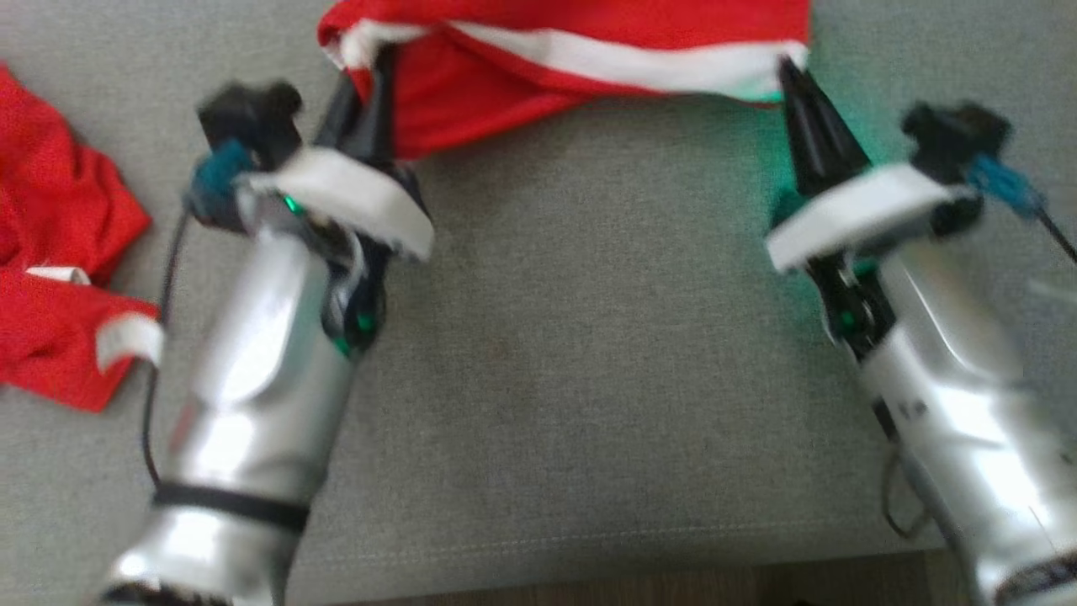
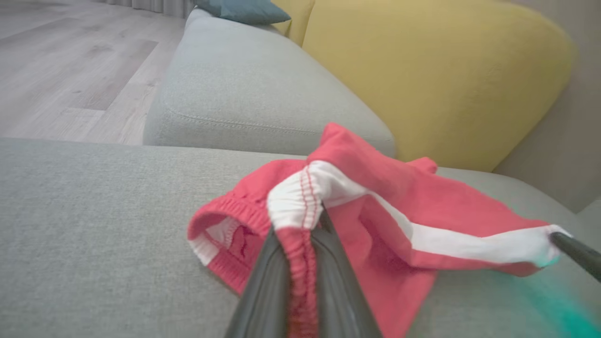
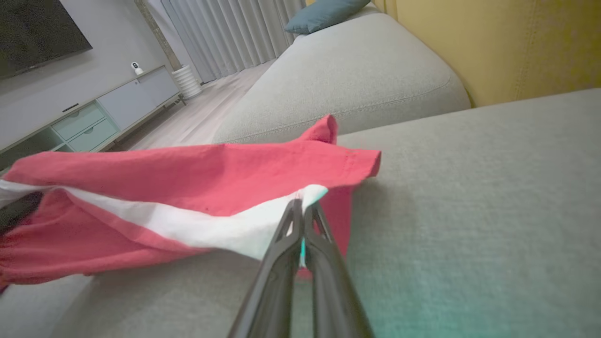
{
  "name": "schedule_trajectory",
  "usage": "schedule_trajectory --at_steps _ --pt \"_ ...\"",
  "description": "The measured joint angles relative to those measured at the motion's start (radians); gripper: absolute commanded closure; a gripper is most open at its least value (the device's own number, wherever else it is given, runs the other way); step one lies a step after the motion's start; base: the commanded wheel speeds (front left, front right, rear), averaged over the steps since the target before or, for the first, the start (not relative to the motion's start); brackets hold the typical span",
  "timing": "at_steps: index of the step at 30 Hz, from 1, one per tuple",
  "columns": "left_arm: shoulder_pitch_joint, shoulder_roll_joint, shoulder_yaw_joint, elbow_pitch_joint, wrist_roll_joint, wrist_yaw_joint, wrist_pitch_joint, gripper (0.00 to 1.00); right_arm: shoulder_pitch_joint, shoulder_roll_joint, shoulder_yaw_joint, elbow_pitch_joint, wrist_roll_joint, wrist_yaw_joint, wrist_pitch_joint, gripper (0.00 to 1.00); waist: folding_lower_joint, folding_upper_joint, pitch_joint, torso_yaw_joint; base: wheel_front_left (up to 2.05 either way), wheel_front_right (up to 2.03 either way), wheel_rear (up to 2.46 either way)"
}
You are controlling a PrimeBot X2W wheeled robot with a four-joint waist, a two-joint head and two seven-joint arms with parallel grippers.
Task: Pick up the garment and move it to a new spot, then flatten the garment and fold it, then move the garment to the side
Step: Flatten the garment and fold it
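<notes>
The garment (image 1: 538, 59) is a pair of red shorts with a white side stripe, stretched between both grippers above the grey sofa seat (image 1: 572, 362). My left gripper (image 1: 370, 63) is shut on its elastic waistband end (image 2: 300, 211). My right gripper (image 1: 787, 67) is shut on the white stripe at the hem corner (image 3: 307, 197). The cloth (image 3: 188, 197) sags slightly between the two grips, part of it resting on the seat. In the left wrist view the right gripper's finger (image 2: 577, 253) shows at the right edge, holding the stripe's end.
A second red garment (image 1: 59, 278) with white trim lies crumpled on the seat at the left. Yellow back cushions (image 2: 436, 80) and a teal pillow (image 3: 324, 14) stand behind the seat. The sofa's front edge (image 1: 589, 547) runs near the bottom, with wooden floor (image 2: 70, 61) beyond.
</notes>
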Motion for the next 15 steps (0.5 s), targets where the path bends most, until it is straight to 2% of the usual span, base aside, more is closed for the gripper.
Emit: schedule_trajectory --at_steps 1,7,12,15 --pt "0.000 0.000 0.000 0.000 0.000 0.000 0.000 1.00 0.000 0.000 0.000 0.000 0.000 0.000 0.000 1.00 0.0000 0.0000 0.000 0.000 0.00 0.00 0.00" --pt "0.235 0.003 -0.050 -0.250 0.093 0.001 0.000 1.00 0.206 -0.077 -0.085 -0.153 0.008 0.000 -0.007 1.00 0.0000 0.0000 -0.043 0.019 0.00 0.00 0.00" --pt "0.421 0.007 -0.069 -0.397 0.197 0.002 0.000 1.00 0.422 -0.087 -0.200 -0.321 -0.023 0.000 -0.004 1.00 0.0000 0.0000 -0.086 0.032 0.00 0.00 0.00" --pt "0.501 0.010 -0.080 -0.456 0.232 0.002 0.000 1.00 0.553 -0.077 -0.278 -0.440 -0.061 0.000 0.053 1.00 0.0000 0.0000 -0.112 0.038 0.00 0.00 0.00"
